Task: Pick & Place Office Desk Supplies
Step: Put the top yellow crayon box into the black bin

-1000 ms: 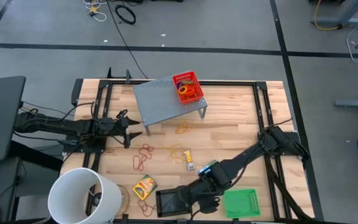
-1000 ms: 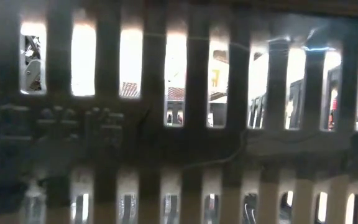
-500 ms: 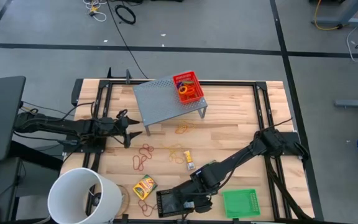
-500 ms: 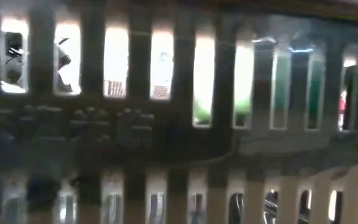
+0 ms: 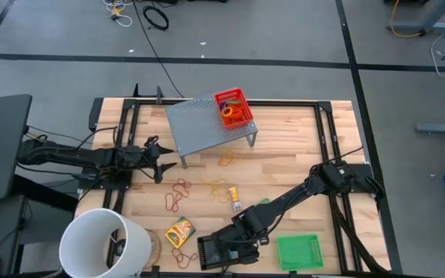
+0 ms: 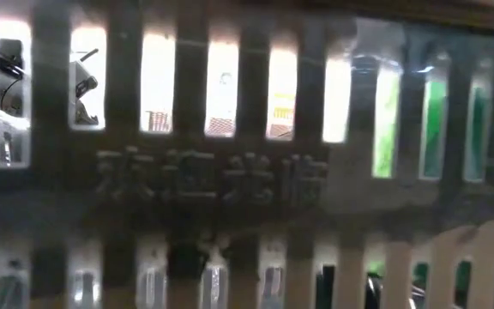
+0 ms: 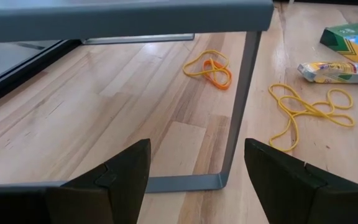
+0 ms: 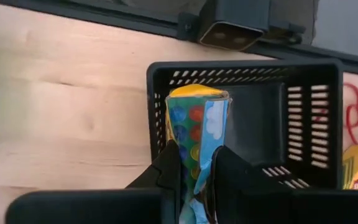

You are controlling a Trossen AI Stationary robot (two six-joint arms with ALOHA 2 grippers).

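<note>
My right gripper [image 5: 243, 232] is shut on a teal-blue packet [image 8: 196, 134] with coloured dots, over the black mesh tray [image 5: 221, 249] at the table's near edge. The tray's slatted wall [image 6: 230, 180] fills the low view. The red tray [image 5: 234, 108] with coloured rings stands on the grey riser. Rubber bands [image 5: 180, 191] and another packet [image 5: 236, 201] lie on the wood mid-table. The crayon box [image 5: 180, 230] lies left of the black tray, the green tray [image 5: 300, 251] right of it. My left gripper [image 7: 194, 177] waits open at the table's left side. My right gripper pinches the packet between its two fingers at the packet's near end [image 8: 195, 177]. The fingers [image 8: 166, 174] come from above, slanting steeply down. The packet reaches past the fingertips, and its yellow free end [image 8: 197, 93] points down inside the black tray. Whether that end touches the tray I cannot tell.
A big white bucket [image 5: 103, 243] stands at the near left corner. The grey riser [image 5: 207, 123] stands at the far middle, its leg [image 7: 238, 112] close before my left gripper. Black rails [image 5: 327, 139] run along the table's left and right sides.
My right gripper has come down with the packet over the black tray. The black tray has slid a little toward the table's right.
</note>
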